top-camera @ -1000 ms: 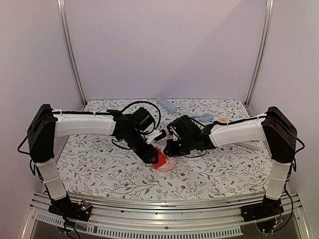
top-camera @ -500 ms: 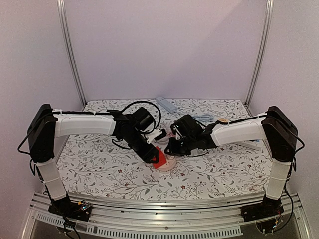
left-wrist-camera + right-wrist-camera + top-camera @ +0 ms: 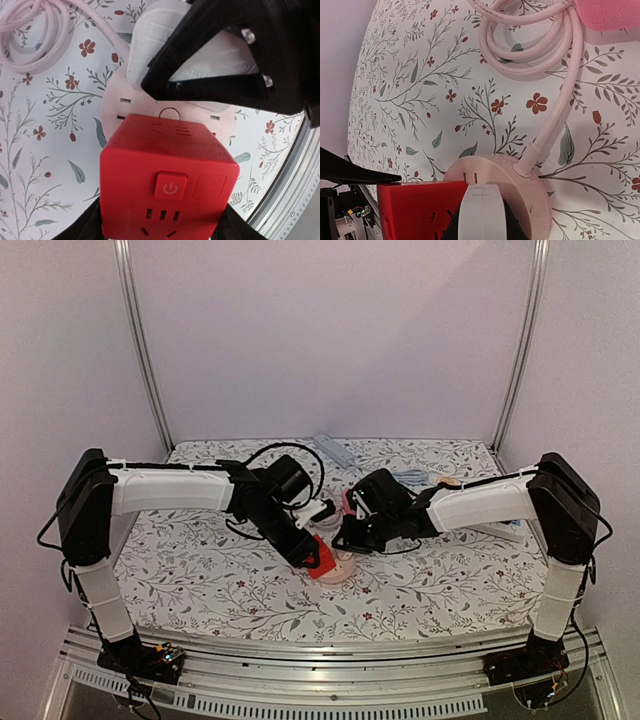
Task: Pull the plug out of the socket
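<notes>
A round pink socket [image 3: 340, 567] lies on the flowered table. A red cube adapter [image 3: 320, 556] sits on its near-left part, and my left gripper [image 3: 314, 558] is shut on the cube's sides. In the left wrist view the red cube [image 3: 167, 185] fills the space between the fingers [image 3: 82, 227], with the pink socket [image 3: 117, 107] behind it. My right gripper [image 3: 346, 534] is shut on a white plug [image 3: 482, 210] standing at the socket [image 3: 520, 180]. The prongs are hidden. That white plug [image 3: 160, 35] shows between the right gripper's black fingers [image 3: 240, 60].
The socket's pink cord [image 3: 530, 45] lies coiled behind it, ending in a pink plug [image 3: 607, 12]. A white power strip [image 3: 333, 449], a pale cable [image 3: 405, 478] and a small round object [image 3: 447, 481] lie at the back. The metal front rail [image 3: 300, 165] is close.
The right wrist has turned slightly while keeping its hold on the white plug. The left gripper, red cube and socket have stayed put.
</notes>
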Motion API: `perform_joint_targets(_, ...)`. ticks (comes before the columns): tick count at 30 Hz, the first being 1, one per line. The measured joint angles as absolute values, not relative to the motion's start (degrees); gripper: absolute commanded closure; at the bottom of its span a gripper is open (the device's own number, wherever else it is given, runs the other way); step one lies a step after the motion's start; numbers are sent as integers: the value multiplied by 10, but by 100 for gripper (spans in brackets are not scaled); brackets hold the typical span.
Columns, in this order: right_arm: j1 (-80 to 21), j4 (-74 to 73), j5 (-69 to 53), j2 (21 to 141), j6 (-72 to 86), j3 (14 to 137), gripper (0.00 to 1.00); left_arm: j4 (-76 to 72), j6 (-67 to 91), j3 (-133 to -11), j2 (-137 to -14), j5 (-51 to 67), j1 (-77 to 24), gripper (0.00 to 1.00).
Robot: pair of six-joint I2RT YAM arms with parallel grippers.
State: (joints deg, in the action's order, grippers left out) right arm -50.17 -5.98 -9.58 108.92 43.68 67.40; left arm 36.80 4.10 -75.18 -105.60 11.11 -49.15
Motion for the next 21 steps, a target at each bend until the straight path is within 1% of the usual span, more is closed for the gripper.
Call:
perform_joint_targets(13,-520,-88,-67,1065,369,668,100,377,41,-752,-1057,144,-489,63)
perform_joint_targets(21,-522,-91,-63,1061,365,667,100,377,43,-752,-1057,149,-489,63)
